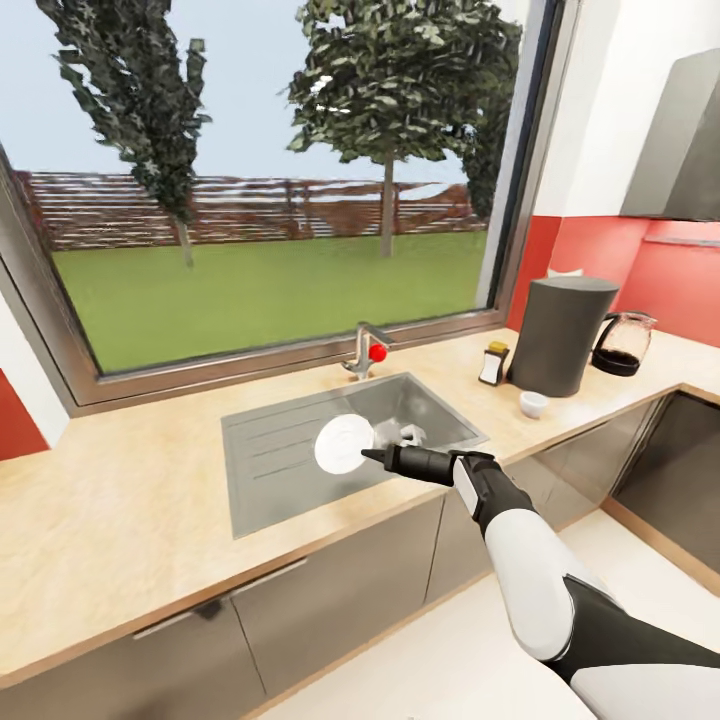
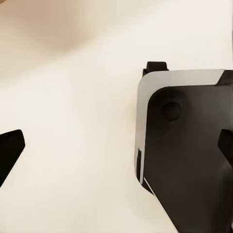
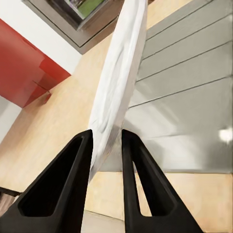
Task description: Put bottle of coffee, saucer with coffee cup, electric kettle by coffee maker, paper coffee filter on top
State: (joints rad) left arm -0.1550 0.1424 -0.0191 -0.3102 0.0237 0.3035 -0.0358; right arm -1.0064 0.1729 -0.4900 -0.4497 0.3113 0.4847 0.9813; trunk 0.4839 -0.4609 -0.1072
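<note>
Right gripper (image 3: 106,141): you pinch the saucer (image 1: 343,444) on edge, above the sink (image 1: 270,490).
Left gripper (image 2: 116,145): fingers wide apart, holding nothing.
Cup (image 1: 534,404): on the countertop (image 1: 120,520), before the coffee maker (image 1: 563,335).
Risk: your rim-only grip may let the saucer slip into the sink.

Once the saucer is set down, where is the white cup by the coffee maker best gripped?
Pinch the cup across its rim, one finger inside, coming from above. It stands upright and open-topped on the counter, with the coffee maker close behind, so the top is freest.
</note>
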